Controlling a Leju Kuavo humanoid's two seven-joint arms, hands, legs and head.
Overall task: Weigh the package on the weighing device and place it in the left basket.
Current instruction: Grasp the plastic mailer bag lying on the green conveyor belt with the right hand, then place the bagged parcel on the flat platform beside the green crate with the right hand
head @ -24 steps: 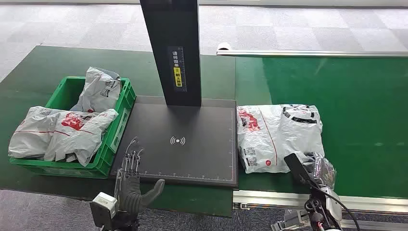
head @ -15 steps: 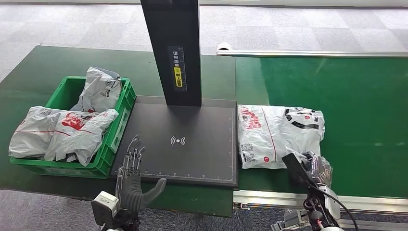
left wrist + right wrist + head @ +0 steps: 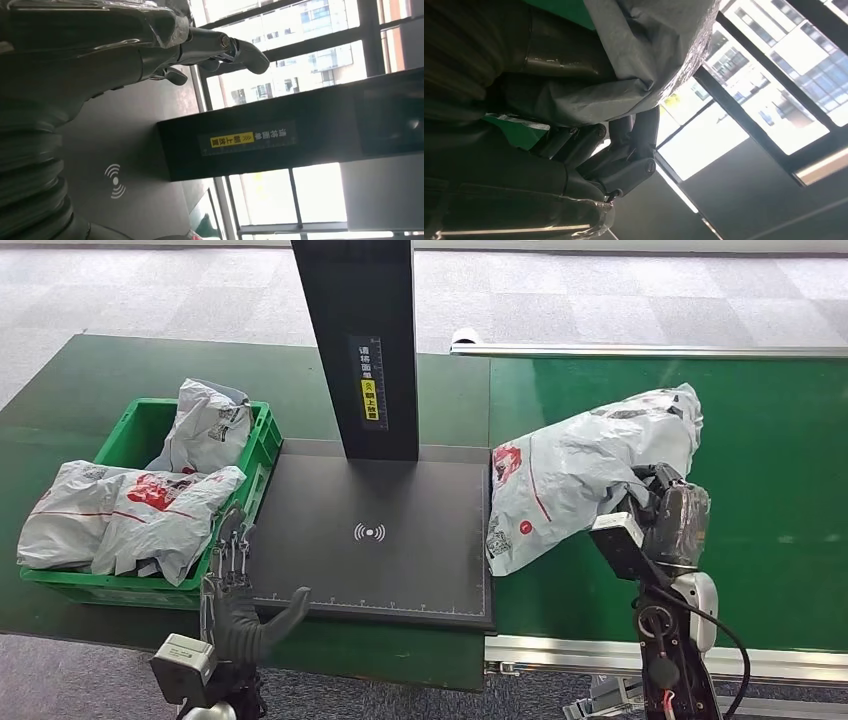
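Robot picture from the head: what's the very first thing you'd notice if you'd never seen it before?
Probably the big grey package that the right hand holds up in the air, tilted over the green belt, right beside the black weighing device. Next, the green basket on the left, piled with similar packages. The left hand hangs open near the device's front corner.

wireless symbol on scale platform [image 3: 369,532], unreadable post label [image 3: 371,383]

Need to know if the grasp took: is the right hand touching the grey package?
Touching. In the right wrist view the right hand has fingers against the package; the head view shows it lifted.
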